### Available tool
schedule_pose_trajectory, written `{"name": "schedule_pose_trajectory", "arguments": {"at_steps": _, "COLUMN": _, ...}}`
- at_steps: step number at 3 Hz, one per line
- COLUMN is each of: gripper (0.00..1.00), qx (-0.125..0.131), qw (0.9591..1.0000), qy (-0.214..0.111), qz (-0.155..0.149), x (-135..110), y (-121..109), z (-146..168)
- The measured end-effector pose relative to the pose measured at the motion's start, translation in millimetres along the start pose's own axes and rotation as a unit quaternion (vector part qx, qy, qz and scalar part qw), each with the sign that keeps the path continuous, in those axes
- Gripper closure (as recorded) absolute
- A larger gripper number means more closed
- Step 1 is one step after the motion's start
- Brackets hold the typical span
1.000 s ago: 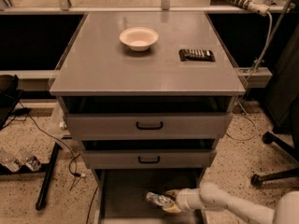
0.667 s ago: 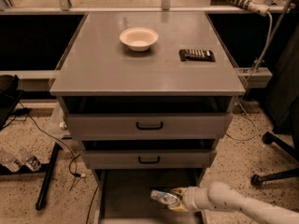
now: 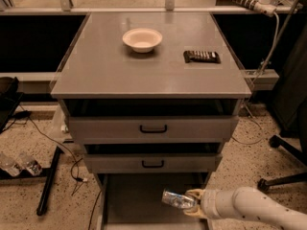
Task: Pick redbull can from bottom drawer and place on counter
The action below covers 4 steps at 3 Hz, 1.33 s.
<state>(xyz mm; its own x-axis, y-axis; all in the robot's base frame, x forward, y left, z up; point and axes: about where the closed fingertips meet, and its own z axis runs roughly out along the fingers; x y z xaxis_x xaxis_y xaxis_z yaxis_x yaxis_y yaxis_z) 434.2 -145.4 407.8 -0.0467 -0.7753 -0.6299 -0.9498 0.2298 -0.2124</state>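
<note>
The redbull can (image 3: 175,199) is a slim shiny silver-and-blue can, lying on its side above the floor of the open bottom drawer (image 3: 134,202) at the lower middle of the camera view. My gripper (image 3: 191,202) reaches in from the lower right on a white arm and is shut on the can's right end, holding it over the right part of the drawer floor. The counter (image 3: 148,66) is the broad grey top of the cabinet, well above the gripper.
A white bowl (image 3: 142,39) and a dark ribbed rectangular object (image 3: 201,56) sit on the counter. Two upper drawers with black handles (image 3: 153,128) stand slightly open above the gripper. A black pole (image 3: 48,181) and cables lie on the floor at left; a chair base (image 3: 283,176) is at right.
The gripper has moved the can well up and a little to the right over the bottom drawer; the arm has drawn back toward the right.
</note>
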Motion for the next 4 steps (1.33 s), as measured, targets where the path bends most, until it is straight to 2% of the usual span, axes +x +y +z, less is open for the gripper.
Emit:
{"name": "schedule_pose_trajectory", "arguments": {"at_steps": 1, "gripper": 1.00, "qx": 0.030, "qw": 0.9987, "qy": 0.014, "qz": -0.038, "x": -48, "y": -32, "z": -83}}
{"name": "schedule_pose_trajectory", "arguments": {"at_steps": 2, "gripper": 1.00, "qx": 0.024, "qw": 0.9972, "qy": 0.008, "qz": -0.070, "x": -87, "y": -69, "z": -162}}
{"name": "schedule_pose_trajectory", "arguments": {"at_steps": 3, "gripper": 1.00, "qx": 0.023, "qw": 0.9972, "qy": 0.008, "qz": -0.071, "x": -87, "y": -68, "z": -162}}
{"name": "schedule_pose_trajectory", "arguments": {"at_steps": 4, "gripper": 1.00, "qx": 0.032, "qw": 0.9956, "qy": 0.017, "qz": -0.087, "x": -100, "y": -70, "z": -179}}
